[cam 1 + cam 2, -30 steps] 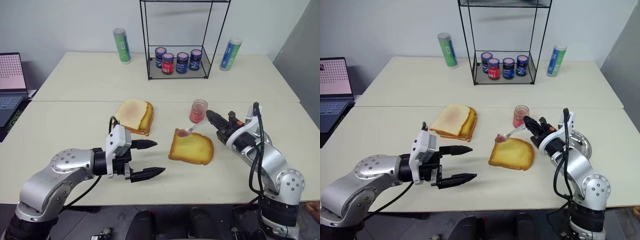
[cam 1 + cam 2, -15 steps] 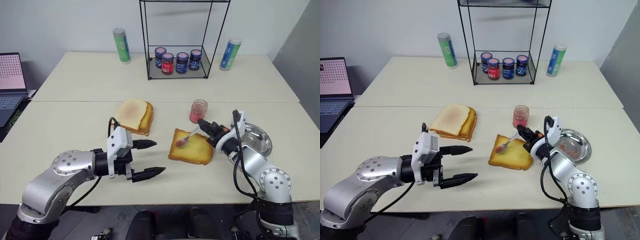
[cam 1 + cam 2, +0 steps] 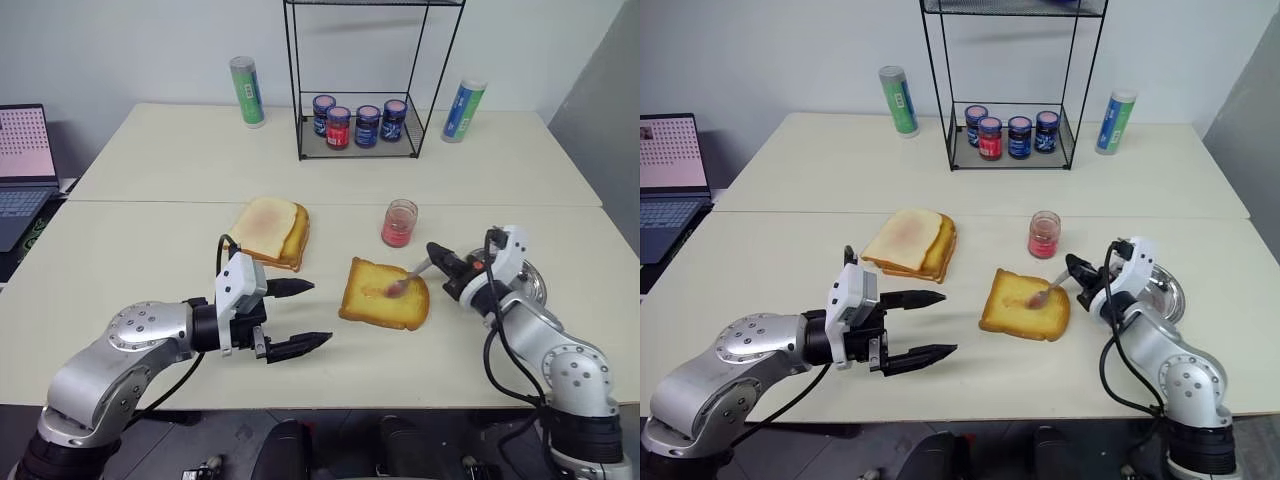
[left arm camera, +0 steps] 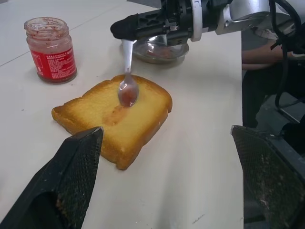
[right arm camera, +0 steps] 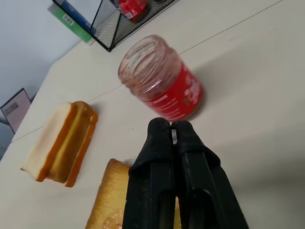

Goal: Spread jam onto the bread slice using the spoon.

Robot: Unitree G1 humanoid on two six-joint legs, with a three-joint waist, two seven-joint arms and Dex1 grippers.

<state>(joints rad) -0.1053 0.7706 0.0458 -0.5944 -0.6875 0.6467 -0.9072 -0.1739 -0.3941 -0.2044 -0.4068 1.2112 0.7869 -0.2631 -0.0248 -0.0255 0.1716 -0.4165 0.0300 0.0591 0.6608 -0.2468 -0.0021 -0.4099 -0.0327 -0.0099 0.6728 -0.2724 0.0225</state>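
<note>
With its fingers clamped on the spoon (image 3: 408, 283) handle, right gripper (image 3: 437, 253) rests the jam-smeared bowl on the bread slice (image 3: 384, 294). Jam (image 3: 398, 222) jar just behind. Left gripper (image 3: 300, 316) spread wide, empty, left of slice.

This looks like a lab or office room set up for a test, not a kitchen: two plain pale tables (image 3: 150, 230) stand pushed together against a bare white wall (image 3: 130, 50). A wire rack (image 3: 362, 80) of jars stands at the tables' far edge, and an open laptop (image 3: 22, 160) sits left of them.
</note>
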